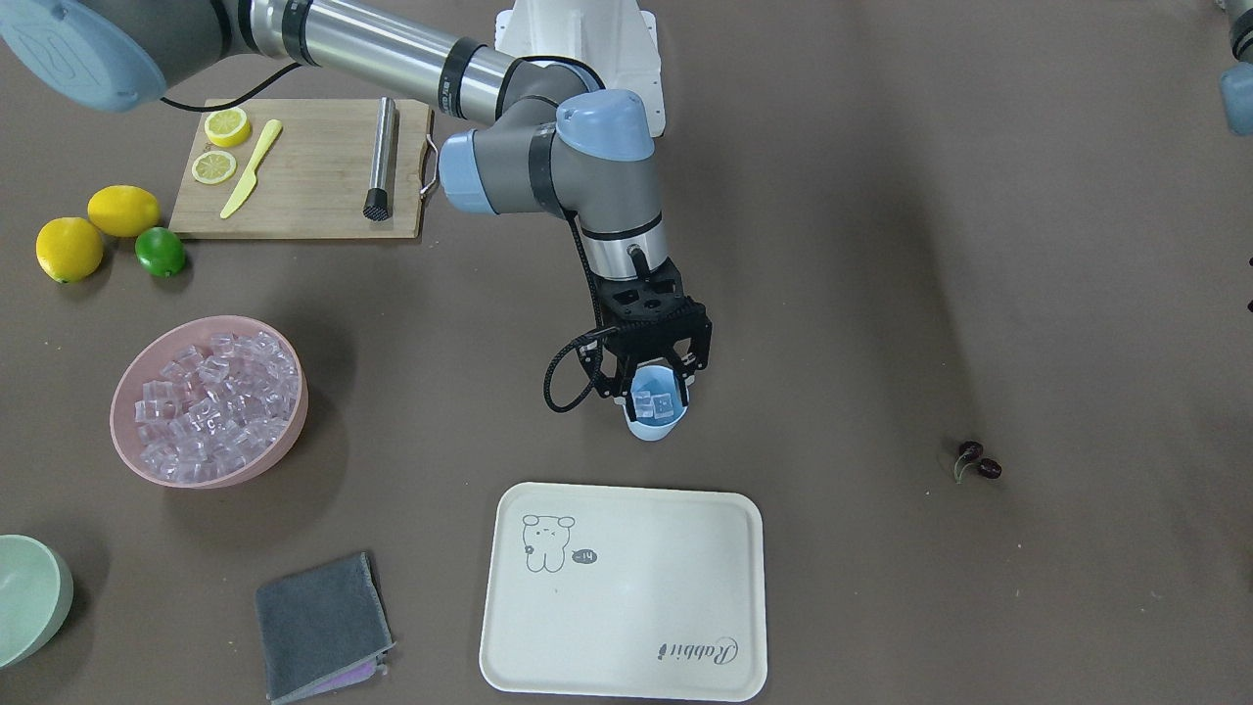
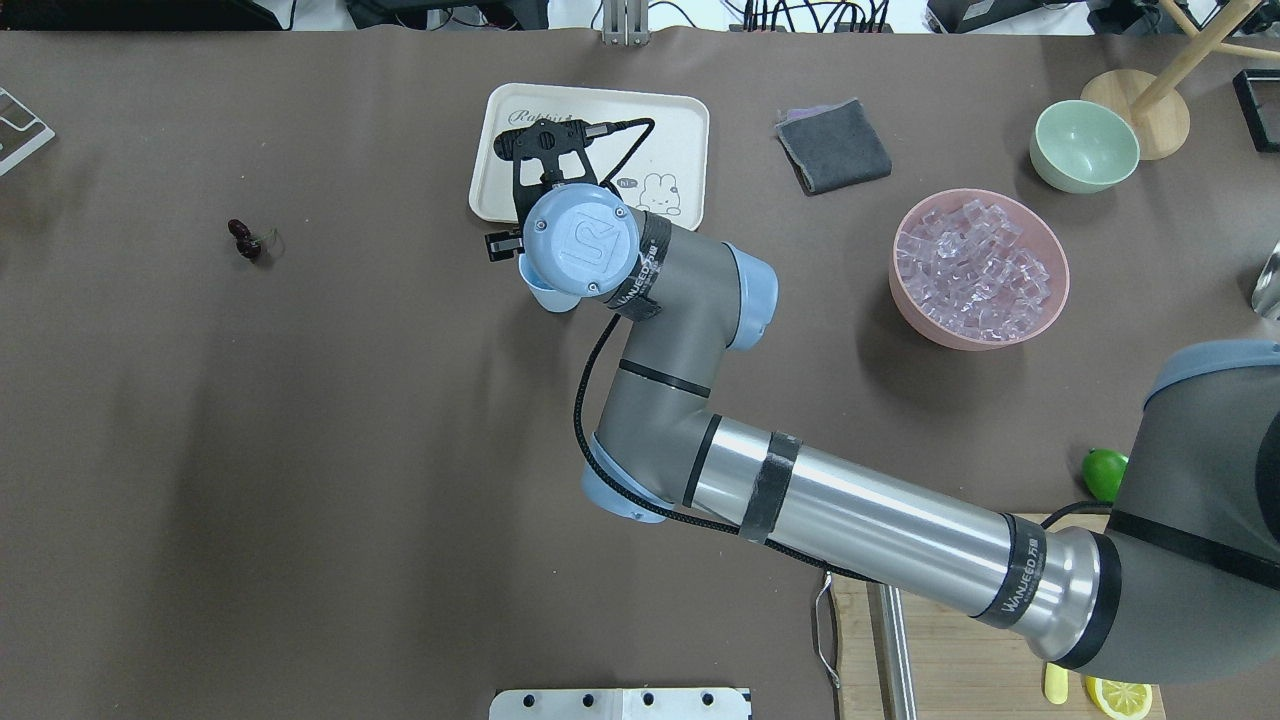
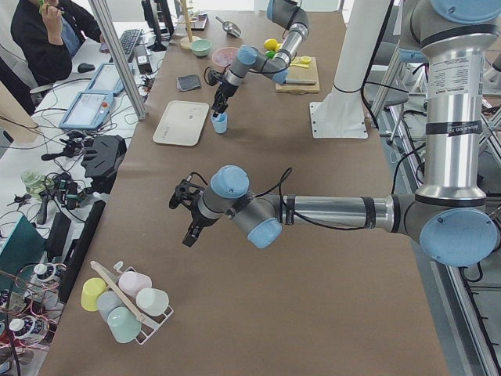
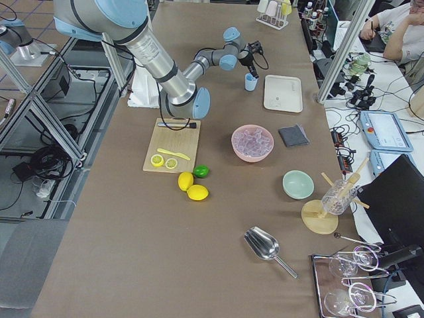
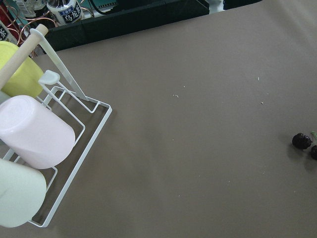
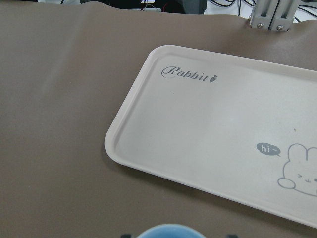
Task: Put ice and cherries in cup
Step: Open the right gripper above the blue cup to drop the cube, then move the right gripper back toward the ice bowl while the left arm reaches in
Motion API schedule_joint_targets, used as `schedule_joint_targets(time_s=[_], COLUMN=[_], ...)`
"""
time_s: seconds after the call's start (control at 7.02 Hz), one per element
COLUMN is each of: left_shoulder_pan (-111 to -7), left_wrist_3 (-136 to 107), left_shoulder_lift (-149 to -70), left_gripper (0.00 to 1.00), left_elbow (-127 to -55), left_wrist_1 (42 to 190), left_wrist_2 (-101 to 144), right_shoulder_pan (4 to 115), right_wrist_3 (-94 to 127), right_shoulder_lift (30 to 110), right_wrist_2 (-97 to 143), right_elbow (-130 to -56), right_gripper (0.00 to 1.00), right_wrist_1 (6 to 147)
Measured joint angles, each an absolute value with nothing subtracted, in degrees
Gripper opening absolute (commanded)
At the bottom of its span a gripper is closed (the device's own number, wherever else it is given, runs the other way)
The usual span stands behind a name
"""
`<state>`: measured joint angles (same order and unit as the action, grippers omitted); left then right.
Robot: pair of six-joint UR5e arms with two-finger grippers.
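Note:
The light-blue cup stands on the table just beyond the cream tray and holds a few clear ice cubes. My right gripper hangs straight over it, its fingers apart on either side of the rim, holding nothing. The cup's rim shows at the bottom of the right wrist view. More ice fills the pink bowl. The cherries lie alone on the table far off, also in the left wrist view. My left gripper hovers over the table short of the cherries; I cannot tell whether it is open.
The cream tray lies next to the cup. A grey cloth and a pale green bowl lie near the pink bowl. A cutting board holds lemon slices; two lemons and a lime lie beside it. A cup rack stands near my left wrist.

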<state>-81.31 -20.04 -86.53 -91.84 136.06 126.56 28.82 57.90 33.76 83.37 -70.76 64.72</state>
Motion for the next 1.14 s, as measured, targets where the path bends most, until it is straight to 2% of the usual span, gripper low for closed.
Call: schedule_joint_targets(time_s=[0.57, 1.14], left_shoulder_pan=[-80.11, -65.09], left_wrist_3=[-23.17, -40.23], left_shoulder_lift=[-90.02, -101.38], left_gripper=[0.98, 0.98], left_elbow=[-92.00, -90.39], left_wrist_1=[133.77, 132.98], left_wrist_2=[129.34, 123.61], right_shoulder_pan=[33.31, 50.65], right_wrist_3=[57.10, 48.48], right_shoulder_lift=[41.65, 58.07], right_wrist_2=[91.38, 112.91], right_elbow=[-82.95, -98.66], right_gripper=[1.00, 1.00], right_wrist_1=[67.50, 68.52])
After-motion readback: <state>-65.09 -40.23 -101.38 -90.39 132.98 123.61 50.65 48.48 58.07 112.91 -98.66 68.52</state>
